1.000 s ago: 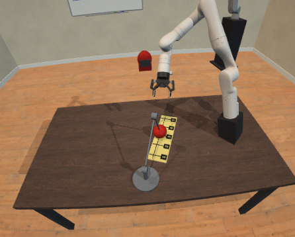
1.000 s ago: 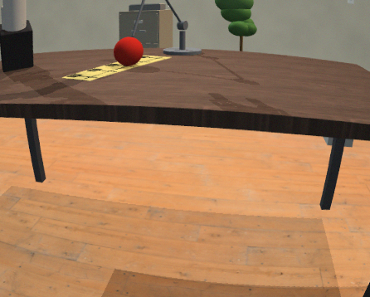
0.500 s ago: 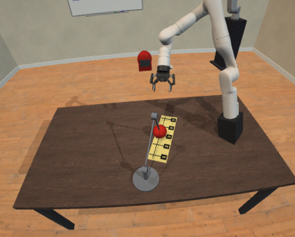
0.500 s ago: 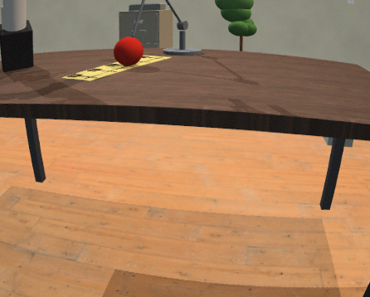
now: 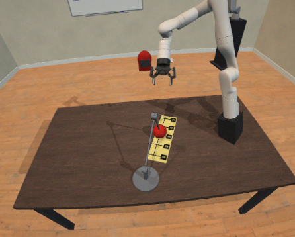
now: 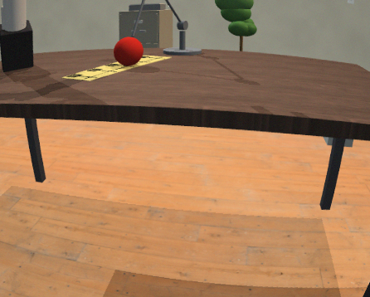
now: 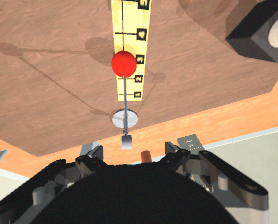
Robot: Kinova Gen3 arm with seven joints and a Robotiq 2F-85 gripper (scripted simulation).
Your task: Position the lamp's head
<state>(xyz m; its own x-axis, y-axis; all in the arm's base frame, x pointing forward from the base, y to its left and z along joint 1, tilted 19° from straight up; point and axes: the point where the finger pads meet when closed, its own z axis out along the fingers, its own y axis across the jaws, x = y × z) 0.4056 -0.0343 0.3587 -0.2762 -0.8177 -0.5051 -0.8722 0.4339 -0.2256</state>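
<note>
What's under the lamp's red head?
Below the red head lies the yellow strip; its 3 shows beside the head in the wrist view. The part directly beneath is covered.

Office-like room: whiteboard (image 5: 106, 6), filing cabinet (image 6: 138, 31), potted-style tree (image 6: 236, 17).

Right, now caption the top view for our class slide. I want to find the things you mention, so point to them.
Open claw (image 5: 162, 82) (image 7: 134, 150) raised beyond a desk lamp whose red head (image 5: 159, 131) (image 6: 129, 51) (image 7: 124, 64) hangs over a yellow numbered strip (image 5: 153, 153) (image 6: 89, 76) (image 7: 120, 45).

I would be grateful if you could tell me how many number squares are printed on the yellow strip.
5, in one row along the yellow strip: 1 nearest the lamp's base, then 2, 3, 4, and 5 farthest. The top view shows all five.
</note>
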